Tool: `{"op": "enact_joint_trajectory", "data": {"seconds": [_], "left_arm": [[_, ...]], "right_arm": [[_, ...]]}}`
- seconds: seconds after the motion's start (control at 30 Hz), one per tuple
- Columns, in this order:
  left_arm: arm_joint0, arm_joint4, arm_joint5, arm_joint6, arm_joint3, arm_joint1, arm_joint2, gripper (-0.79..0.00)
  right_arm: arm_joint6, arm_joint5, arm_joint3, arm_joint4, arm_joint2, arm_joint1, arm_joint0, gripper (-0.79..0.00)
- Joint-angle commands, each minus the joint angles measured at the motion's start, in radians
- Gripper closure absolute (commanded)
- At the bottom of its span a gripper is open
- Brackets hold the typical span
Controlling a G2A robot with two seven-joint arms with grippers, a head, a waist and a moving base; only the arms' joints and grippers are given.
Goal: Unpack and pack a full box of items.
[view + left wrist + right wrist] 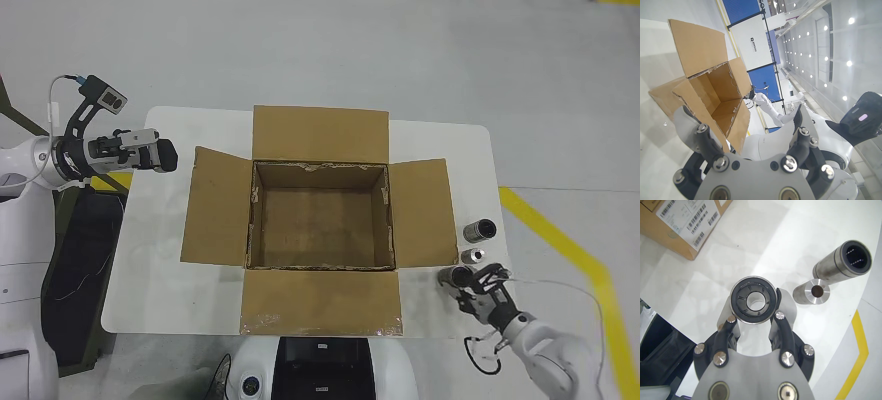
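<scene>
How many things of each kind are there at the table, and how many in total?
Open brown cardboard box: 1
Silver metal tube with black lining: 2, one in the right gripper, one lying
Plain silver metal cylinder with small bore: 1
Total: 4

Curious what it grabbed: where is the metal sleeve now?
In the top view the metal sleeve is in the right gripper, near the table's right edge, beside a small upright cylinder, right of the cardboard box.

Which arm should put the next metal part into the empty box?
Right, likely. The right gripper clasps an upright linear bearing, with a longer bearing and a metal sleeve close by. The left gripper hangs open and empty across the cardboard box.
</scene>
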Motion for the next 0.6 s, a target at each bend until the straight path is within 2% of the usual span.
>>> {"op": "enact_joint_trajectory", "data": {"seconds": [0.0,0.37,0.57], "left_arm": [[0.0,0.0,0.0,0.0,0.0,0.0,0.0,-0.785],[0.0,0.0,0.0,0.0,0.0,0.0,0.0,-0.785],[0.0,0.0,0.0,0.0,0.0,0.0,0.0,-0.785]], "right_arm": [[-0.003,-0.006,-0.026,0.017,0.014,0.001,-0.011,0.0],[-0.002,-0.038,-0.199,0.143,0.113,0.008,-0.076,0.0],[-0.027,-0.036,-0.279,0.129,0.158,0.009,-0.099,0.0]]}}
